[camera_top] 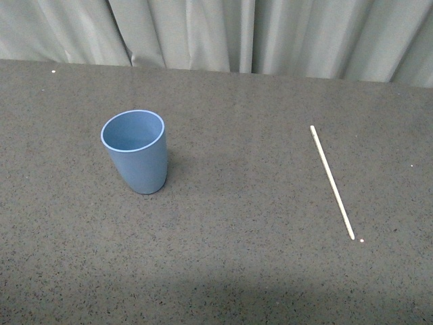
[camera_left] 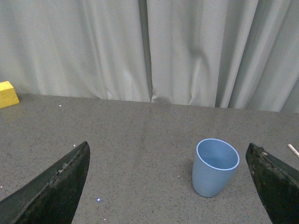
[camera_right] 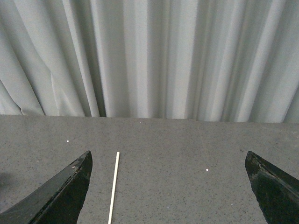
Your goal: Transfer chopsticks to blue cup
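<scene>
The blue cup (camera_top: 136, 150) stands upright and empty on the dark speckled table, left of centre in the front view. It also shows in the left wrist view (camera_left: 214, 166), ahead of my open left gripper (camera_left: 170, 186) and nearer one finger. The chopstick (camera_top: 331, 181), a thin white stick, lies flat on the table at the right, far from the cup. In the right wrist view the chopstick (camera_right: 113, 186) lies ahead of my open right gripper (camera_right: 170, 186), close to one finger. Neither gripper holds anything. Neither arm shows in the front view.
A grey curtain (camera_top: 270, 34) hangs along the far edge of the table. A yellow block (camera_left: 8, 94) sits at the far side of the table in the left wrist view. The tip of the chopstick (camera_left: 293, 149) shows at that view's edge.
</scene>
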You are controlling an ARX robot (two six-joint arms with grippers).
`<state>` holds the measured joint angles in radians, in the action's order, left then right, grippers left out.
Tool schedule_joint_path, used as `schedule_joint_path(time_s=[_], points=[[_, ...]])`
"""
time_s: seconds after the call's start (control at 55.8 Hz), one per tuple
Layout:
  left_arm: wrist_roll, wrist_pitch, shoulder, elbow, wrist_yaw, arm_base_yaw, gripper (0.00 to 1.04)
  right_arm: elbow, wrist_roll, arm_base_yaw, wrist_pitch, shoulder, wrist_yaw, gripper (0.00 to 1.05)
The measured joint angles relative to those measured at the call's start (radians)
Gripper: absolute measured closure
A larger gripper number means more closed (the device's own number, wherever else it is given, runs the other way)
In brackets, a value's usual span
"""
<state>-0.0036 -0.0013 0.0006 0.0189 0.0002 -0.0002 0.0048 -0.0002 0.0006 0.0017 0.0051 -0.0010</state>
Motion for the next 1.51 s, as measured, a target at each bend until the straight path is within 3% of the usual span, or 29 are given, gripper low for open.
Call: schedule_joint_path(time_s=[1.004, 1.076, 1.129, 1.345, 1.506], points=[[0.000, 0.000, 0.000, 0.000, 0.000, 0.000, 0.07, 0.005, -0.013, -0.005, -0.018, 0.008, -0.020, 0.09], [0.000, 0.000, 0.000, 0.000, 0.000, 0.000, 0.07, 0.068, -0.092, -0.033, -0.156, 0.113, -0.129, 0.09], [0.000, 0.000, 0.000, 0.000, 0.000, 0.000, 0.07, 0.094, -0.127, -0.048, -0.159, 0.232, -0.169, 0.09], [0.000, 0.000, 0.000, 0.000, 0.000, 0.000, 0.07, 0.274, -0.137, -0.053, 0.132, 0.934, -0.158, 0.09], [0.000, 0.000, 0.000, 0.000, 0.000, 0.000, 0.07, 0.377, -0.109, -0.039, 0.165, 1.181, -0.163, 0.09]])
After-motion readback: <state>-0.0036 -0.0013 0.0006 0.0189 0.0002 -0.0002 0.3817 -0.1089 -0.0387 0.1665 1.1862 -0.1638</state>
